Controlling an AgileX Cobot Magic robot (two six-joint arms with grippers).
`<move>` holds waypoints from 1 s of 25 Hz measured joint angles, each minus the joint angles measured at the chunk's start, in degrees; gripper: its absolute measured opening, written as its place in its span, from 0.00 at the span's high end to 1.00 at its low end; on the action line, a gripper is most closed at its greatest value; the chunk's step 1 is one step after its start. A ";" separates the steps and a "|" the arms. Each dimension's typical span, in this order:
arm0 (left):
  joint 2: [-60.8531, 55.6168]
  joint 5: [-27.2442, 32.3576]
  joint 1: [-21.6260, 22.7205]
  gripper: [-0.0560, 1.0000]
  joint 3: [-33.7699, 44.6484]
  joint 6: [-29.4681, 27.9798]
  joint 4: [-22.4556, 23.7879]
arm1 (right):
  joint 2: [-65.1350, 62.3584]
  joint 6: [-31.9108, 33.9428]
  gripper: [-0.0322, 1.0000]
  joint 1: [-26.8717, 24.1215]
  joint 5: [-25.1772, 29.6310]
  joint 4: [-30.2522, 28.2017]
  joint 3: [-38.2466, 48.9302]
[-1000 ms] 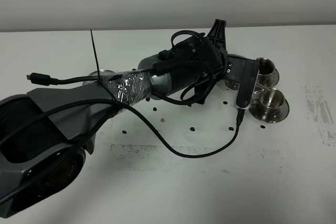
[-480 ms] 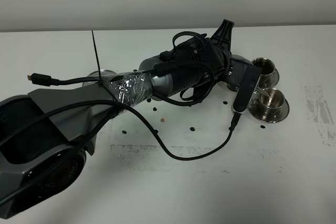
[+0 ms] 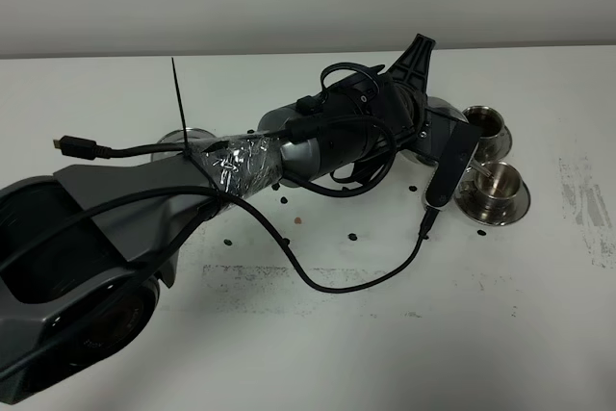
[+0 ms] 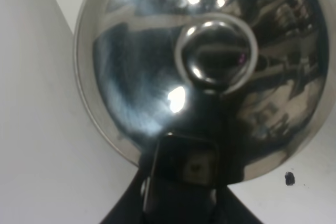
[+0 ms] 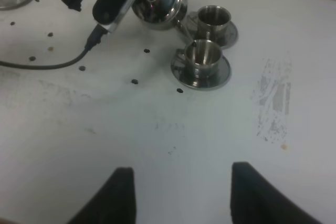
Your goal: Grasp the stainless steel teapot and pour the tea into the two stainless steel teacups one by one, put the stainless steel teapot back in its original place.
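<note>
The stainless steel teapot (image 5: 157, 1) hangs tilted off the table beside the two stainless steel teacups, its knobbed lid (image 4: 215, 56) filling the left wrist view. My left gripper (image 3: 423, 108) reaches across from the left and is shut on the teapot, with one dark finger (image 4: 184, 171) against its body. The handle is hidden. The thin spout reaches to the near teacup (image 3: 499, 180); the far teacup (image 3: 486, 122) stands just behind it, each on a round saucer. My right gripper (image 5: 184, 198) hovers high over bare table in front of the cups, fingers apart and nothing between them.
A flat round steel plate (image 3: 183, 137) lies at the left, partly under the left arm. A black cable (image 3: 366, 281) loops over the table's middle. Small dark dots speckle the white table (image 3: 318, 353), and a scuffed patch (image 5: 273, 98) lies right of the cups.
The left wrist has rolled and shifted slightly right, tipping the teapot further toward the near teacup. The cups and the right gripper have not moved.
</note>
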 joint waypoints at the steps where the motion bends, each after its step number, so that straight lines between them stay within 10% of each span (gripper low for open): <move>1: 0.00 -0.13 0.00 0.80 0.00 0.00 0.05 | 0.00 0.00 0.58 0.00 0.00 0.00 0.00; 25: 0.00 -2.14 0.00 0.80 0.00 -1.32 4.31 | 0.00 0.00 0.58 0.00 0.00 0.00 0.00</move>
